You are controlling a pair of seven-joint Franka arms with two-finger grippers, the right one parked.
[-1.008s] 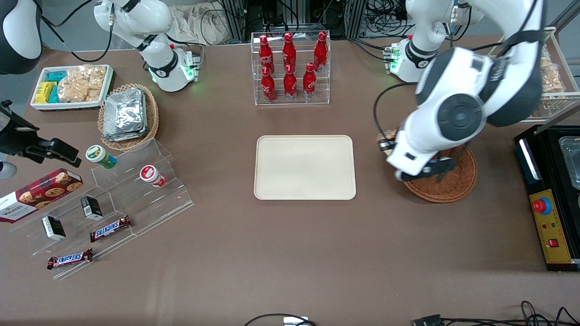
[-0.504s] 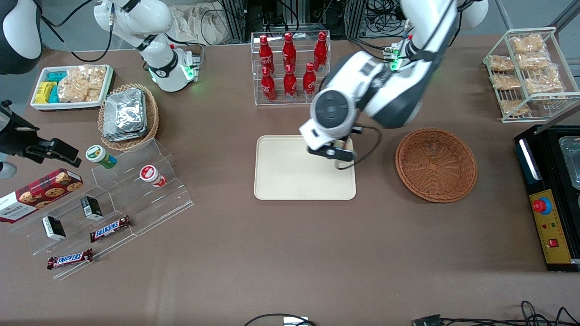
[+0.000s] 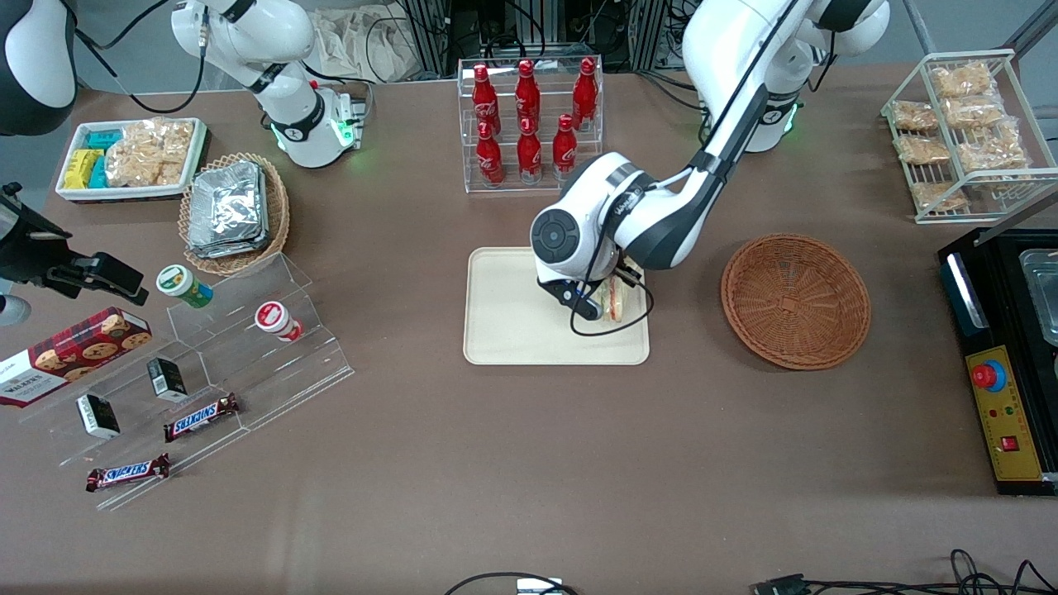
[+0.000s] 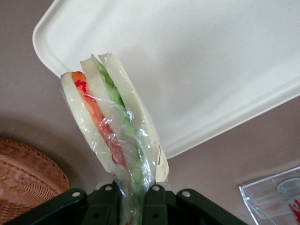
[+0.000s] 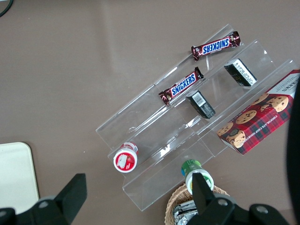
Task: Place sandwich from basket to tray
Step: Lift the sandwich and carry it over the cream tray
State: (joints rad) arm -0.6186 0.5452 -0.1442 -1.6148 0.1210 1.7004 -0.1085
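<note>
1. Sandwich (image 4: 110, 126): a wedge of three white bread slices with an orange-red filling layer and a green one between them, wrapped in clear crinkled film. It stands on edge, pinched at its narrow end by the gripper (image 4: 133, 197), whose jaws are closed on it.
2. In the front view the sandwich (image 3: 614, 299) is over the tray (image 3: 512, 322), at the tray's end nearest the basket (image 3: 795, 299). Whether it touches the tray surface cannot be told.
3. Gripper (image 3: 607, 302) is well above that same end of the tray, under the white wrist of the working arm, which hides part of the tray rim.
4. Tray is cream-beige, rectangular with rounded corners and a low rim; nothing else lies on it.
5. Basket, round and reddish-brown wicker, stands beside the tray toward the working arm's end of the table, apart from it, with nothing visible inside.
6. A clear rack of red bottles (image 3: 529, 116) stands farther from the front camera than the tray.
7. A black cable (image 3: 616, 326) loops from the wrist above the tray near the sandwich.
</note>
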